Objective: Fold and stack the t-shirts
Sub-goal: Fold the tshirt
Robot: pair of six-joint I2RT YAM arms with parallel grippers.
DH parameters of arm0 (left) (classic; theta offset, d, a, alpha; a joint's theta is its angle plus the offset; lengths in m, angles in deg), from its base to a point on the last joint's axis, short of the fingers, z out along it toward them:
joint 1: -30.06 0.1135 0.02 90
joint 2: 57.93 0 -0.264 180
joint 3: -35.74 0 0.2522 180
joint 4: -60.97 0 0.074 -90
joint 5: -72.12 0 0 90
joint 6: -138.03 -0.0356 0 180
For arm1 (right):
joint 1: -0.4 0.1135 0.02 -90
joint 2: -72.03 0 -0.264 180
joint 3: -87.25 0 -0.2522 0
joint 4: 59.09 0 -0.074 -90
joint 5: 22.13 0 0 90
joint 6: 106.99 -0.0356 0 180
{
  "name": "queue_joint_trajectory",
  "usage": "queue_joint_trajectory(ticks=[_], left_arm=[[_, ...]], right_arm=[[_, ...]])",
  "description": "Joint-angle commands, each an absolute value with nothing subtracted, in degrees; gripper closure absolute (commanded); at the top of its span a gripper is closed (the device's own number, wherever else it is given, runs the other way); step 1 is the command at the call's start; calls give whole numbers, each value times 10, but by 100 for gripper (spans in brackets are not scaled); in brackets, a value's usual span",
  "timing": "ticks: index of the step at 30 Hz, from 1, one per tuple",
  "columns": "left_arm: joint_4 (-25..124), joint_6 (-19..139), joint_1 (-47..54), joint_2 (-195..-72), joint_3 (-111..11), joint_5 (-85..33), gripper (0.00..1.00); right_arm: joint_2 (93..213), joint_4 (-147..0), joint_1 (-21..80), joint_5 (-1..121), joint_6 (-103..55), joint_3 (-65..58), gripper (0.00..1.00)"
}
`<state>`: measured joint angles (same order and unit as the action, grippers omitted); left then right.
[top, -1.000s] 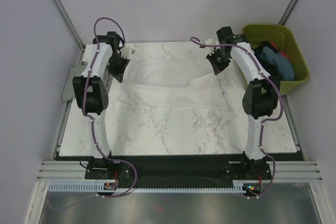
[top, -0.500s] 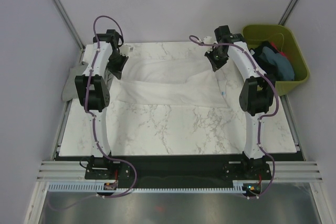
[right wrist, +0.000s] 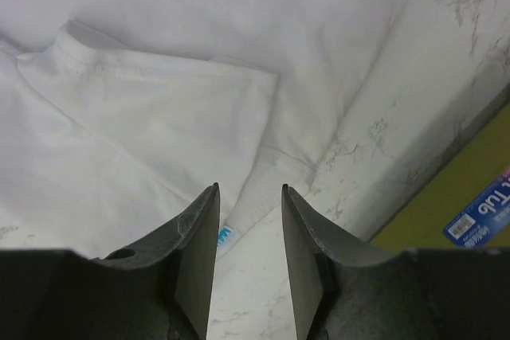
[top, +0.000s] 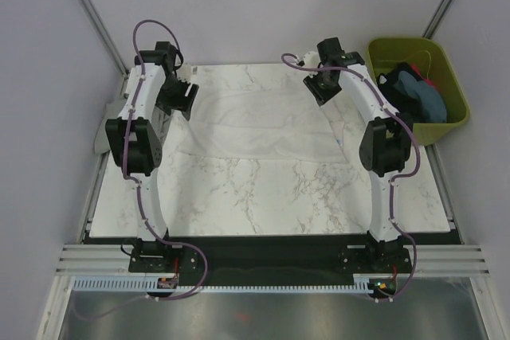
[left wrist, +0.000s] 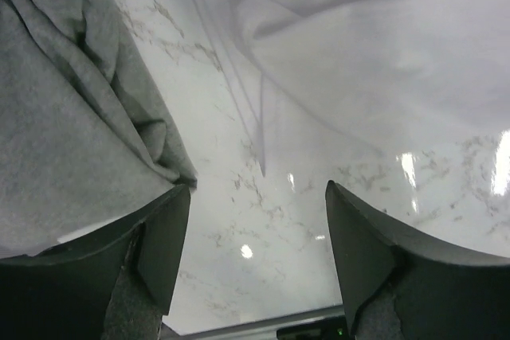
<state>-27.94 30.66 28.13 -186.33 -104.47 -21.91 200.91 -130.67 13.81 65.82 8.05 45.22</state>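
So, hidden: grey t-shirt [top: 102,133] mostly behind the left arm, bin [top: 446,53] pile too jumbled to sort out | white t-shirt [top: 255,121] lies on the surface's [top: 263,197] far half, long axis left-right | left claw [left wrist: 256,197] wide apart, empty | right claw [right wrist: 249,197] partly spread, empty, by the white hem

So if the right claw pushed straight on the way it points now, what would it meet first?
Most likely the white t-shirt, near its hem by the blue tag, lying on the marble table. The right claw stands open above it; the gap is unclear.
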Motion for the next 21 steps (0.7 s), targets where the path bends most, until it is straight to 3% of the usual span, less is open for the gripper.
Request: queue_joint_trajectory(ticks=[1,6,10,21], left_arm=[[-249,311,281,-1734,-982,-252,24],[-279,292,285,-1754,-883,-266,38],[-283,294,288,-1797,-880,-294,55],[-283,306,300,-1900,-958,-320,54]], right_arm=[[1918,-1290,139,688,53,413,55],[1861,-1301,138,605,24,302,53],[1880,-1310,139,522,2,277,53],[1967,-1329,139,497,8,282,54]])
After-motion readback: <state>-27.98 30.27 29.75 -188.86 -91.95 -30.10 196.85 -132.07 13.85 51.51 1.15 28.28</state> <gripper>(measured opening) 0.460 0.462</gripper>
